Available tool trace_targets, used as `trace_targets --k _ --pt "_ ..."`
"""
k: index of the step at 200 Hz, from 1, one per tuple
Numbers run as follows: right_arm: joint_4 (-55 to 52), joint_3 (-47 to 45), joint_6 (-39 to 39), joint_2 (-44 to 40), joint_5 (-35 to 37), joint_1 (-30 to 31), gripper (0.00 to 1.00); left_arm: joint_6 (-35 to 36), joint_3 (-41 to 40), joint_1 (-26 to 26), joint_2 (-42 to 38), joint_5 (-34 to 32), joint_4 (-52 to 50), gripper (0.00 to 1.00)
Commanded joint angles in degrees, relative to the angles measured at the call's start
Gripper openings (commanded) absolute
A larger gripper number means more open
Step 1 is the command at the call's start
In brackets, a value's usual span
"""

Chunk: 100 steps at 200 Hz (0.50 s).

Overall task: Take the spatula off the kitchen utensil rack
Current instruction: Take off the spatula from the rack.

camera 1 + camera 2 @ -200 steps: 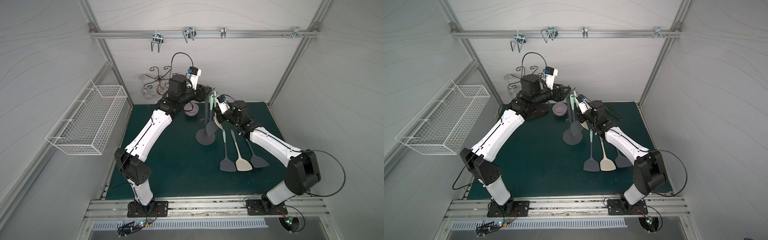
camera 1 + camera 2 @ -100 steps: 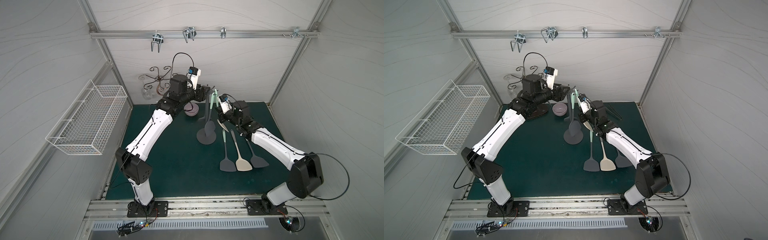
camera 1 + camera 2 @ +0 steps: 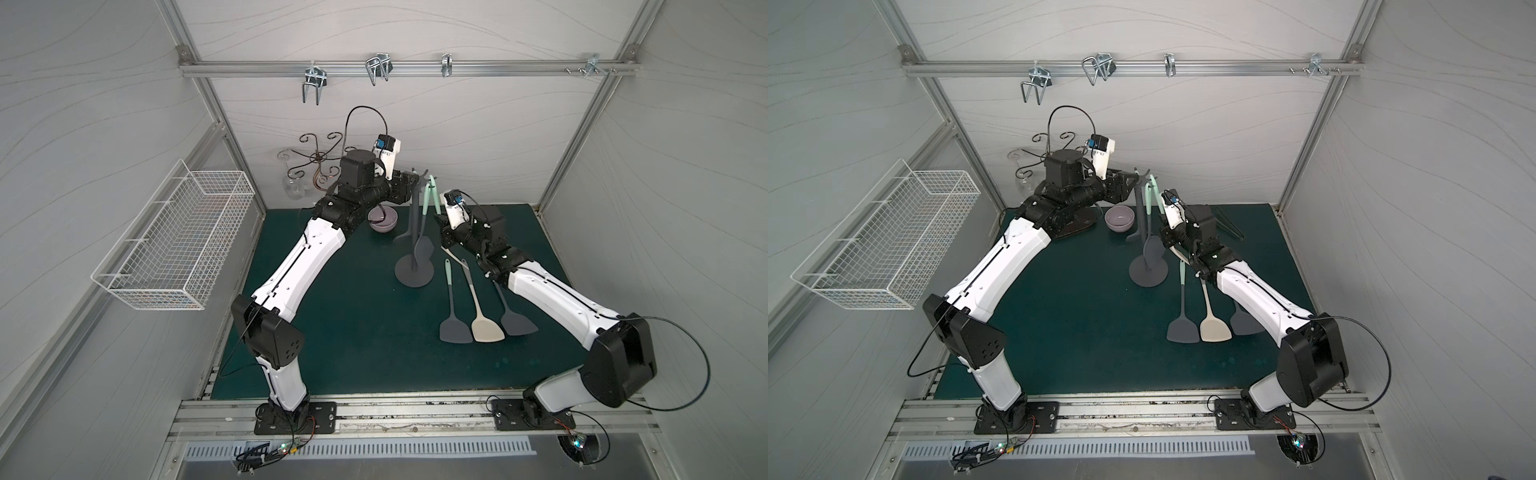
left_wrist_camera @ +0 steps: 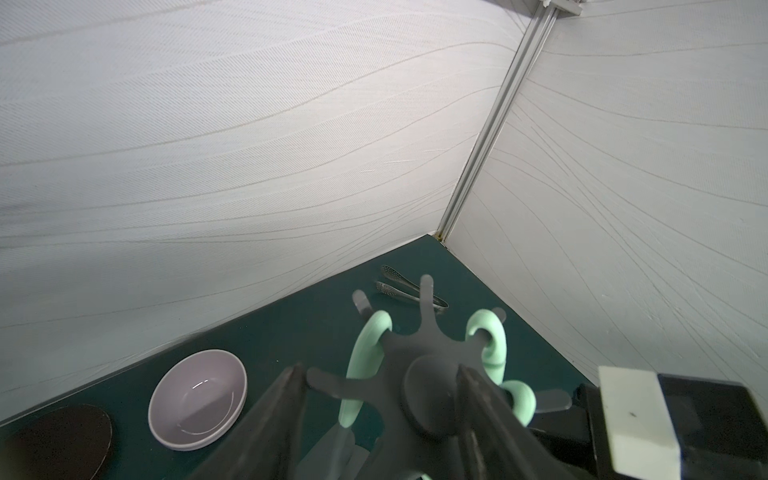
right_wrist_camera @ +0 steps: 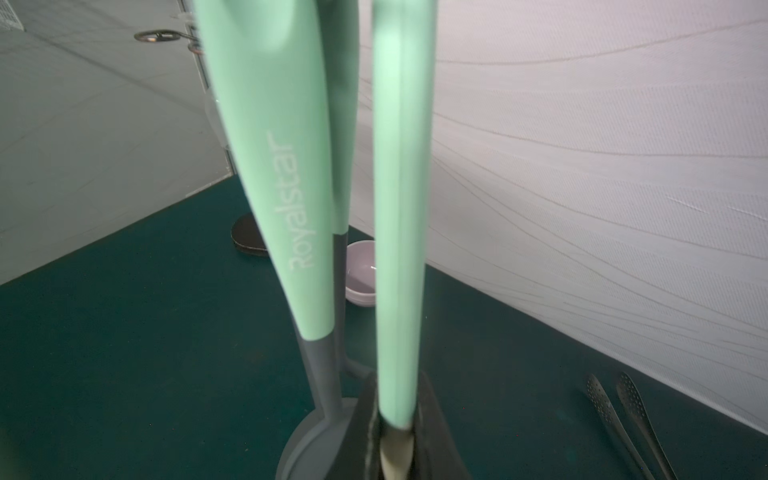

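The kitchen utensil rack [image 3: 413, 272] stands mid-mat, a dark grey round base, thin pole and star crown [image 4: 428, 365]. My left gripper [image 4: 380, 372] is open, its jaws straddling the crown's hub, one finger [image 4: 291, 399] by a hook tip. A spatula with a mint handle [image 5: 399, 208] hangs from a crown hook. My right gripper [image 5: 395, 432] is shut on that handle low down, where it turns cream. In a top view the right gripper [image 3: 440, 218] sits just right of the pole. Two other mint-handled utensils [image 5: 274, 166] hang on the rack too.
Three spatulas lie on the green mat right of the rack: grey [image 3: 455, 330], cream [image 3: 486, 330], grey [image 3: 517, 324]. A lilac bowl [image 3: 383, 220] sits behind the rack, and metal tongs [image 3: 1229, 224] lie at the back right. A bronze wire stand [image 3: 318, 160] and white wire basket [image 3: 174, 241] are at the left.
The left jaws have narrowed a little around the rack's crown. The left arm has barely moved; the right gripper has shifted to the right and keeps its hold on the mint handle.
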Motion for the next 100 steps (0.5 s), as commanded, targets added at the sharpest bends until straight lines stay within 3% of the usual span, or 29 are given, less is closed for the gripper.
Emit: trace_targets --k 1,16,43,62,100 --pt "15.9 -2.4 3.1 -3.1 2.7 -0.1 0.0 0.3 1.0 0.5 2.1 0.0 -4.2 0.54" --pt "21.1 -5.3 5.8 -2.3 2.5 -1.0 0.0 0.3 1.6 0.4 2.4 1.0 -4.8 0.43" --pt "31.7 -9.7 15.9 -0.7 -4.5 -4.6 0.0 0.7 2.4 0.4 2.9 2.7 -6.0 0.27" --pt "34.7 -10.5 16.4 -0.7 -6.1 -4.6 0.0 1.0 2.5 0.5 2.9 2.9 -6.2 0.18" --pt "34.5 -9.8 15.7 -1.6 -5.5 -4.5 0.0 0.7 3.0 0.5 3.6 3.5 -6.7 0.11"
